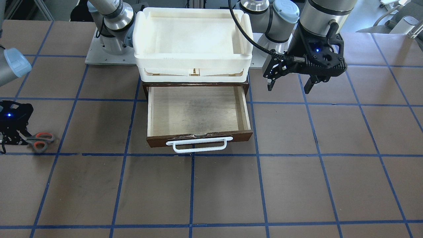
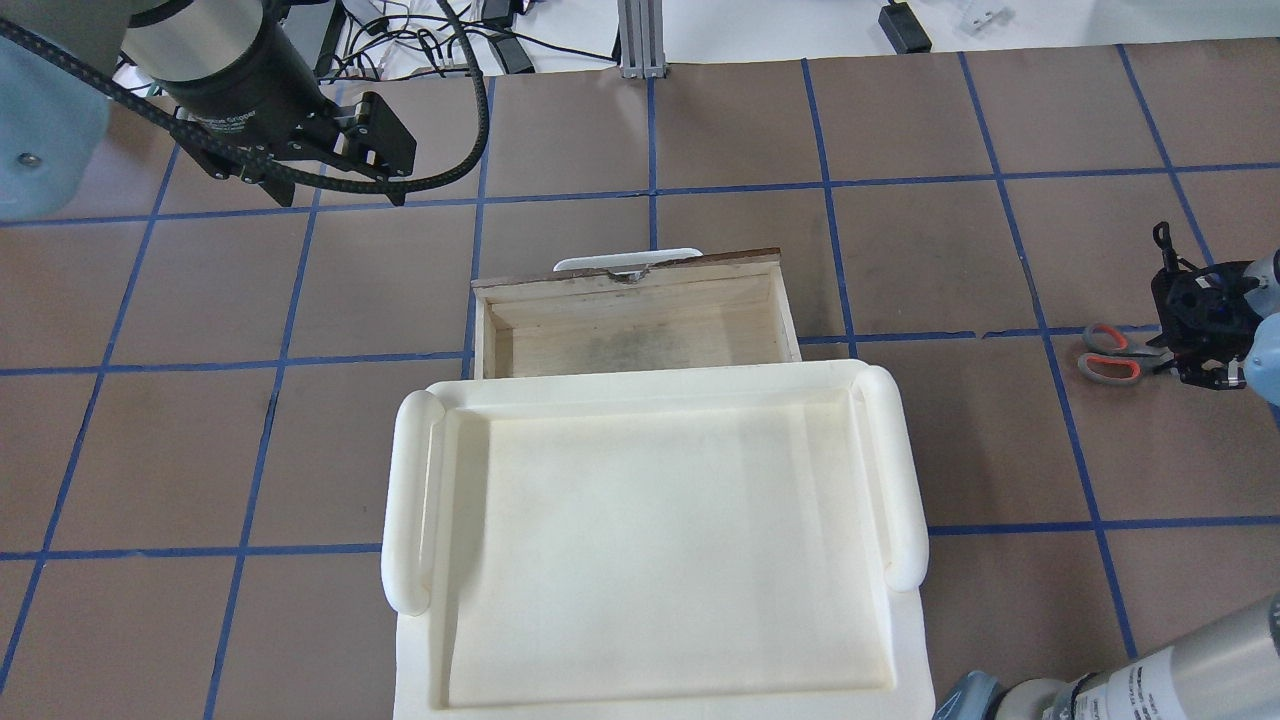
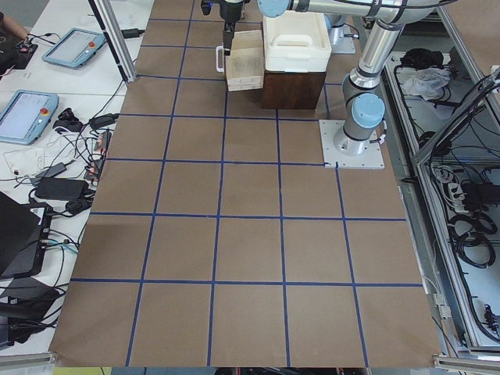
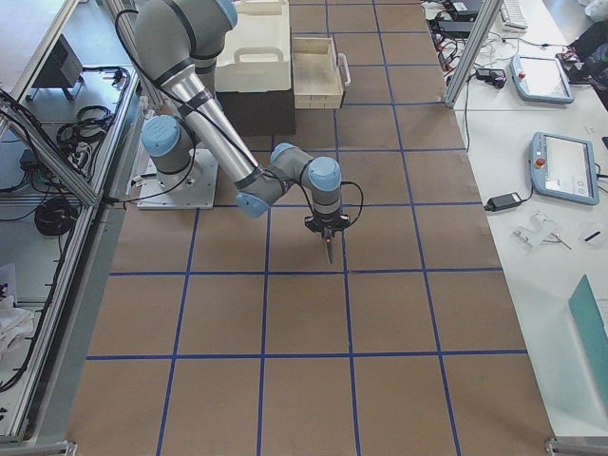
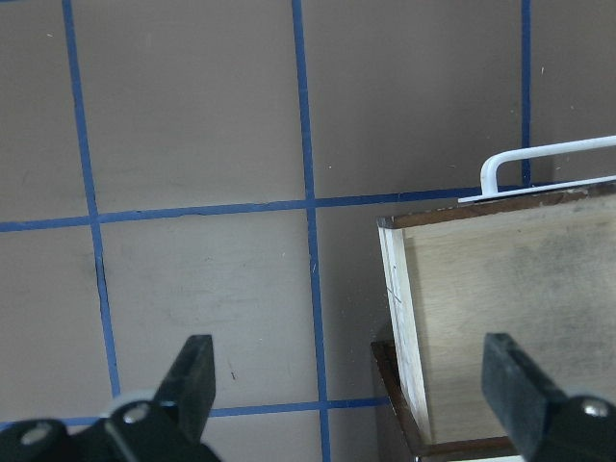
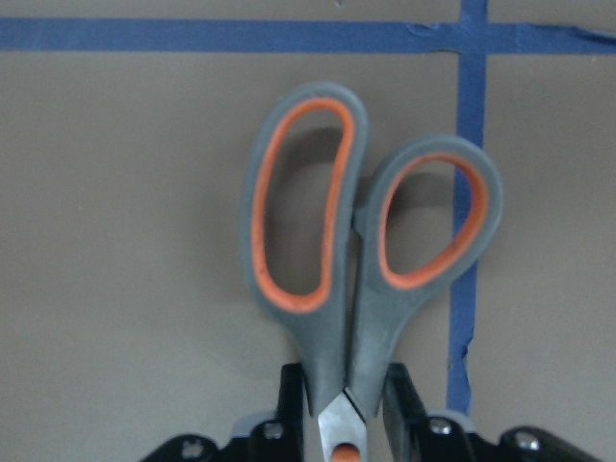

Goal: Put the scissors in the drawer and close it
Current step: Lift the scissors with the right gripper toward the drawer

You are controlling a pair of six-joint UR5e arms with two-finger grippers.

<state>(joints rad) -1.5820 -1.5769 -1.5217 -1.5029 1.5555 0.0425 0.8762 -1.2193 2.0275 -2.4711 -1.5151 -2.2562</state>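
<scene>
The scissors (image 1: 41, 141), grey handles with orange-red inner loops, are in my right gripper, well inside the table's edges; they also show in the overhead view (image 2: 1110, 353). My right gripper (image 1: 15, 140) is shut on the scissors (image 6: 332, 250) near the pivot, its fingers (image 6: 291, 399) pressed on both sides; the blades are hidden. The dark brown drawer (image 1: 198, 112) stands pulled open and empty, with its white bar handle (image 1: 198, 144) in front. My left gripper (image 1: 290, 86) is open and empty, hovering beside the drawer's side wall (image 5: 397, 318).
A white plastic tray (image 1: 193, 58) sits on top of the dark cabinet above the drawer and overhangs the drawer's back part in the overhead view (image 2: 410, 500). Brown table surface with blue tape lines lies between the scissors and the drawer.
</scene>
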